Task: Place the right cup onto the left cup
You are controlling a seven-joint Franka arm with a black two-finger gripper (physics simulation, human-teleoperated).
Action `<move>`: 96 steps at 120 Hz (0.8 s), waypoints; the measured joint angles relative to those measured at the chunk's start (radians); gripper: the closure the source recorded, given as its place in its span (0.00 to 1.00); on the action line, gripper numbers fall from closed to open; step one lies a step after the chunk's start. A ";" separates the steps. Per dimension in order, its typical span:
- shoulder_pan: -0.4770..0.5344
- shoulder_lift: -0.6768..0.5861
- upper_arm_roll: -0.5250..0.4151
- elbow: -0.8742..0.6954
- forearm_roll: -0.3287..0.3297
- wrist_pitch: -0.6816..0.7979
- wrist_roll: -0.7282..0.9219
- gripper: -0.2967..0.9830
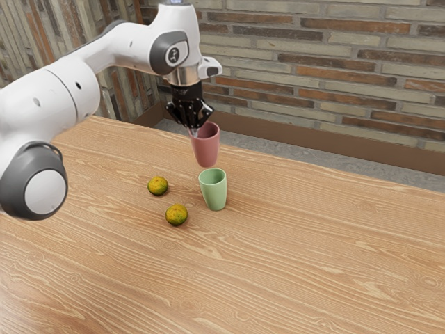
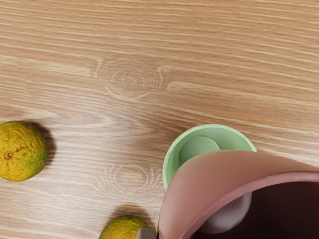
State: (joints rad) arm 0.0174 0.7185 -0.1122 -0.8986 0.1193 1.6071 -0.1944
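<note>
Pink cup (image 1: 207, 148) hangs above the table (image 1: 313, 250), toward its edge by the bricks (image 1: 334, 62), over the green cup (image 1: 215, 192); the gripper (image 1: 195, 130) pinches its rim; probably light, stiff, slick, maybe brittle; best held at the lip, base free to nest

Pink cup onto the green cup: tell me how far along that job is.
Done: the pink cup looks grasped by its rim and lifted off the table. In hand: my gripper holds it near the green cup, partly overlapping that cup's opening in the wrist view. Left: line it up, lower it and let go; the green cup's whole rim shows in the exterior view, so they aren't stacked.
</note>
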 joint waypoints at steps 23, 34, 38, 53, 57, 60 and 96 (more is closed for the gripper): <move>-0.005 0.013 0.000 -0.006 0.000 0.005 0.004 0.85; -0.004 0.019 0.000 -0.009 0.000 0.010 0.006 0.85; -0.004 0.022 0.000 -0.010 -0.001 0.011 0.006 0.85; -0.004 0.036 0.000 -0.010 -0.001 0.015 0.008 0.85; -0.004 0.040 0.000 -0.009 -0.001 0.016 0.009 0.85; -0.004 0.042 0.000 -0.009 -0.001 0.016 0.009 0.85; -0.003 0.053 0.000 -0.005 -0.001 0.019 0.012 0.85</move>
State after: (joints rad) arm 0.0139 0.7715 -0.1122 -0.9041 0.1183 1.6266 -0.1828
